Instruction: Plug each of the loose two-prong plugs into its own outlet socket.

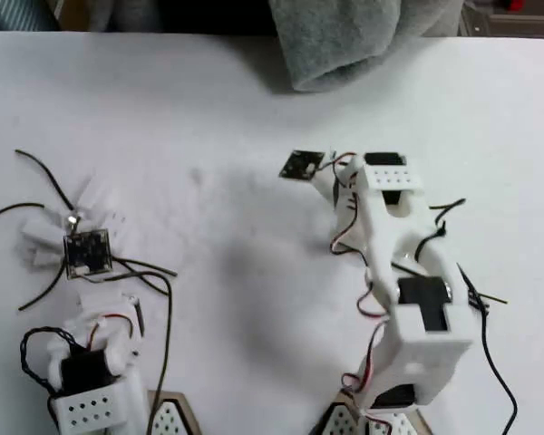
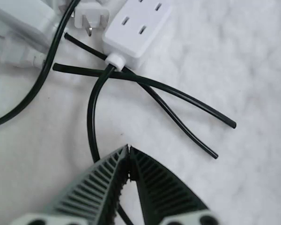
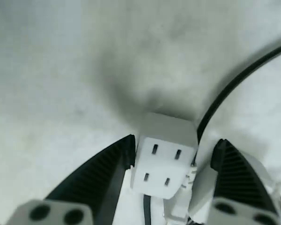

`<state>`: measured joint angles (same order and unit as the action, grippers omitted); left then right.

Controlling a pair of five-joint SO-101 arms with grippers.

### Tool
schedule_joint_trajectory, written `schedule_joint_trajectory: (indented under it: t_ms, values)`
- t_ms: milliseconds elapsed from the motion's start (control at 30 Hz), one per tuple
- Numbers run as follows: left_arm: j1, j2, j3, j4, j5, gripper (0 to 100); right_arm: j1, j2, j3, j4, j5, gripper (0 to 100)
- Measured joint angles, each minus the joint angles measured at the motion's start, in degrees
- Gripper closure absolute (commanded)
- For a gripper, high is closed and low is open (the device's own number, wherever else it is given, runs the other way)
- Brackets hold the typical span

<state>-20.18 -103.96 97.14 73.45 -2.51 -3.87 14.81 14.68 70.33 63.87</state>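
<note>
My left gripper [image 2: 129, 161] is shut with nothing in it, its tips resting on the table just short of a white outlet block [image 2: 138, 23]. A loose white two-prong plug [image 2: 90, 18] lies beside that block, with black cables [image 2: 178, 101] crossing in front. In the high view these white pieces [image 1: 50, 240] lie at the left, ahead of the left arm [image 1: 91, 381]. My right gripper [image 3: 175, 154] is open around another white outlet block [image 3: 163, 164] on the table. One finger [image 3: 107, 173] touches its side. A white plug-like piece [image 3: 196, 190] sits between the block and the other finger.
A grey cloth [image 1: 354, 36] lies at the table's far edge. The right arm [image 1: 390, 236] stretches up the right side, with loose black wires [image 1: 476, 299] beside it. A black cable [image 3: 239, 79] runs off from the block between the right gripper's open fingers. Bare white table [image 1: 227, 227] lies between the arms.
</note>
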Motion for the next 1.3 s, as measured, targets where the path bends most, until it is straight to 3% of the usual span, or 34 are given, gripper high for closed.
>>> schedule_joint_trajectory:
  t_ms: [200, 300, 500, 767, 1067, 1200, 1300]
  values:
    - [0.0, 0.0, 0.0, 0.0, 0.0, 98, 0.35, 3.52, -1.93, -2.2, -0.26, 95.4]
    - [0.0, 0.0, 0.0, 0.0, 0.0, 98, 0.35, 3.6, -5.8, 0.09, -5.1, 92.0]
    - [0.0, 0.0, 0.0, 0.0, 0.0, 98, -0.97, -2.29, -20.04, 11.16, -27.78, 91.1]
    - [0.0, 0.0, 0.0, 0.0, 0.0, 98, -12.31, -3.08, -32.53, 17.93, -64.79, 91.5]
    - [0.0, 0.0, 0.0, 0.0, 0.0, 98, -16.0, 10.73, -36.66, 13.8, -92.31, 91.4]
    - [0.0, 0.0, 0.0, 0.0, 0.0, 98, -21.71, 20.04, -36.75, 6.15, -99.43, 90.6]
    - [0.0, 0.0, 0.0, 0.0, 0.0, 98, -24.97, 24.7, -39.12, 3.69, -102.86, 81.0]
